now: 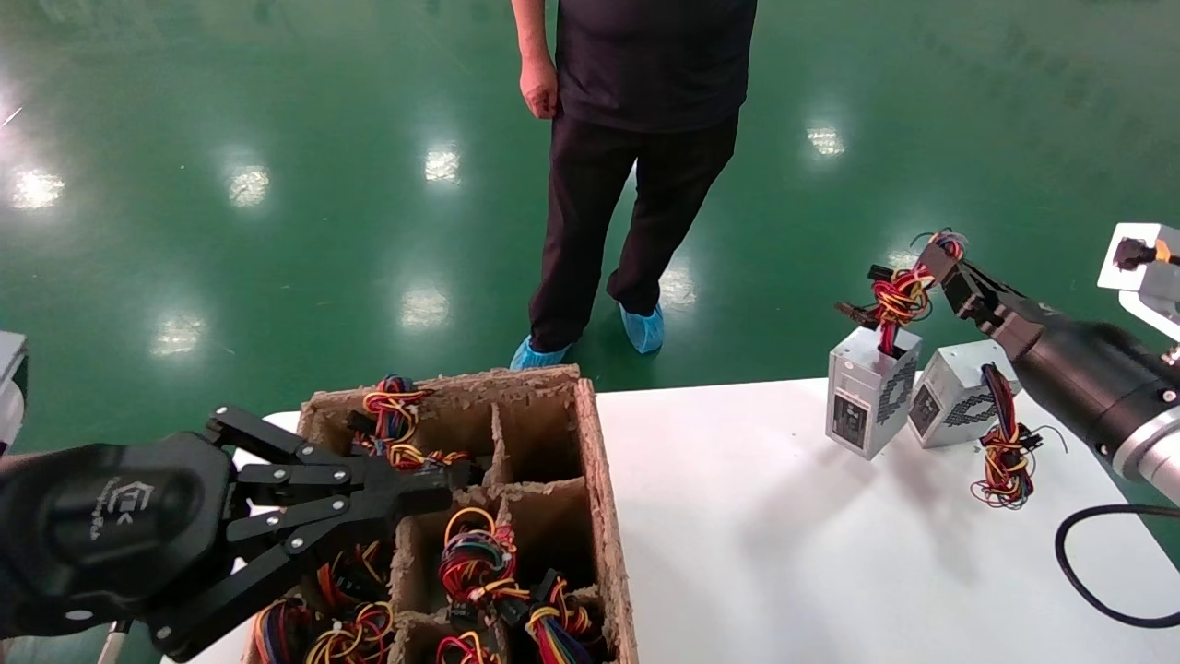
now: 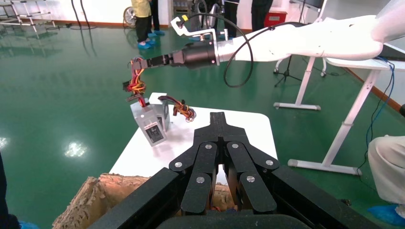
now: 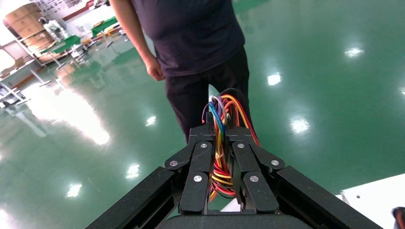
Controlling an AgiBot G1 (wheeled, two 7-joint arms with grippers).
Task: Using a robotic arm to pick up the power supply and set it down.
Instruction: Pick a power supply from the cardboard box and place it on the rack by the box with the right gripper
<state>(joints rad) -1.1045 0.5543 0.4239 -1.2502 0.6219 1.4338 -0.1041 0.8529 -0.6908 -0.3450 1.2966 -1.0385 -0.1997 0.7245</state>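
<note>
My right gripper [image 1: 940, 263] is shut on the red, yellow and black wire bundle [image 1: 902, 295] of a small silver power supply [image 1: 871, 392]. The box hangs tilted from its wires at the table's far right, its lower corner at or just above the white table [image 1: 737, 516]. The right wrist view shows the wires [image 3: 224, 109] pinched in that gripper [image 3: 220, 131]. The left wrist view shows the same box [image 2: 149, 125] under the right gripper [image 2: 143, 62]. My left gripper [image 1: 452, 484] [image 2: 218, 117] is shut with nothing in it, over the brown fibre tray [image 1: 604, 480].
A second power supply [image 1: 954, 397] lies on the table just right of the hanging one, its wires [image 1: 1005, 452] trailing forward. The tray's cells hold several more wire bundles. A person [image 1: 636, 166] stands beyond the table's far edge. A black cable [image 1: 1079, 572] loops at the right.
</note>
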